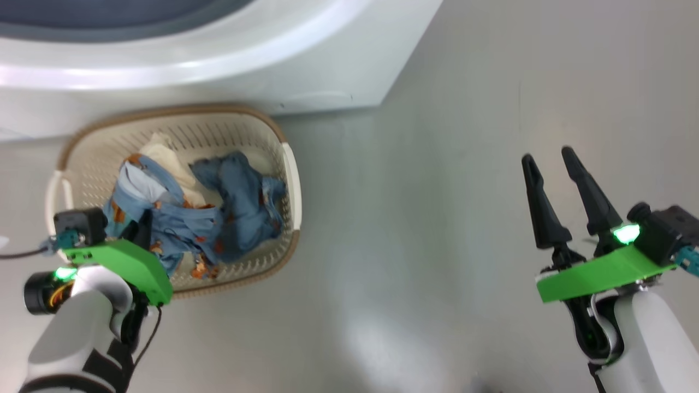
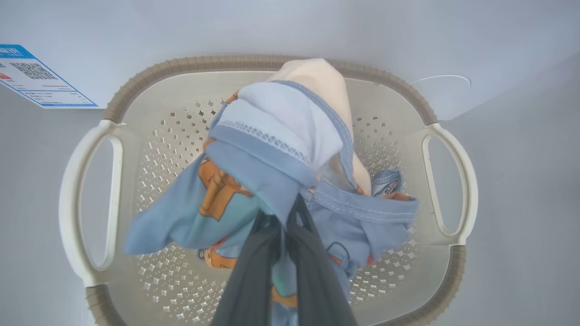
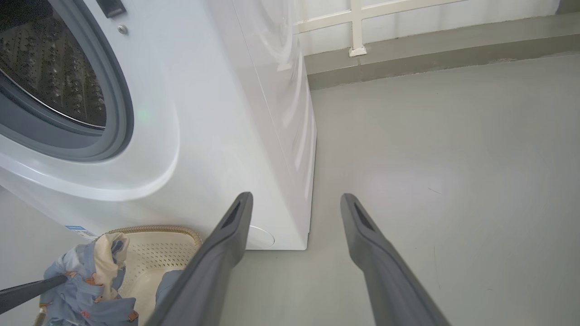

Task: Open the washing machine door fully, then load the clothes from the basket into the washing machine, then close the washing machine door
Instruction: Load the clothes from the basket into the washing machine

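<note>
The cream basket (image 1: 224,131) stands on the floor against the front of the white washing machine (image 1: 229,65). Light blue clothes (image 1: 240,202) with orange prints and a cream cloth lie in it. My left gripper (image 1: 143,229) reaches into the basket's left side. In the left wrist view it (image 2: 285,222) is shut on a bunch of the clothes (image 2: 281,149), pulled up over the basket (image 2: 253,61). My right gripper (image 1: 548,154) hangs open over bare floor to the right. The drum (image 3: 50,68) is uncovered; the washing machine door is out of view.
A blue sticker (image 2: 36,77) sits low on the machine's front beside the basket. Grey floor (image 1: 415,229) spreads right of the basket and machine. A low kerb with a white rail (image 3: 408,45) runs behind the machine's right side.
</note>
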{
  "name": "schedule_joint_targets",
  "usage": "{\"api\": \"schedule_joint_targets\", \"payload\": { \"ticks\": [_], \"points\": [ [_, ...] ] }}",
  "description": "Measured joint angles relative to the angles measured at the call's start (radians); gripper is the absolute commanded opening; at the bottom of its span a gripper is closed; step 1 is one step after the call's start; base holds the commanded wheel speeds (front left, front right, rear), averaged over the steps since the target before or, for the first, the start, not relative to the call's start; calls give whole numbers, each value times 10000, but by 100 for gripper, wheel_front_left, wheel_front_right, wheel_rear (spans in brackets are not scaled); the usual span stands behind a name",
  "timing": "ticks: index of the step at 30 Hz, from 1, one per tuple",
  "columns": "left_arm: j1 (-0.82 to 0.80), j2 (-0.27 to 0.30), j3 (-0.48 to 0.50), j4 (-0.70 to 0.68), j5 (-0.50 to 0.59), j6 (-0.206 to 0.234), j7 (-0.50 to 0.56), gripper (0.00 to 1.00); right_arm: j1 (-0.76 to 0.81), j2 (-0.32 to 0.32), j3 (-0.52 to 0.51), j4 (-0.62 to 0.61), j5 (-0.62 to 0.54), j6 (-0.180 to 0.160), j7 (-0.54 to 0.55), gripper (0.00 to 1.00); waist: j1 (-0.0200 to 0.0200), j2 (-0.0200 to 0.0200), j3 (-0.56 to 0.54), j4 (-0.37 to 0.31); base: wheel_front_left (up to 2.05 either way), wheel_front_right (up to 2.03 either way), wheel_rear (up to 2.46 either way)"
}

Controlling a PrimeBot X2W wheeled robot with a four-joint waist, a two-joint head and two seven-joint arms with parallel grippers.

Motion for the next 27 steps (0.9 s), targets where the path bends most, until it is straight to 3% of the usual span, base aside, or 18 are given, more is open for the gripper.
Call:
{"api": "schedule_joint_targets", "payload": {
  "ticks": [6, 27],
  "points": [
    [1147, 69, 293, -1448, 63, 0, -2, 0, 658, -130, -211, 81, 17, 0, 0, 100, 0, 0, -1076, 192, 0, 0, 0],
    [5334, -261, 2449, -5946, 2362, 0, 0, 0, 2790, -339, -520, 228, 40, 0, 2, 100, 0, 0, -4101, 801, 0, 0, 0]
  ]
}}
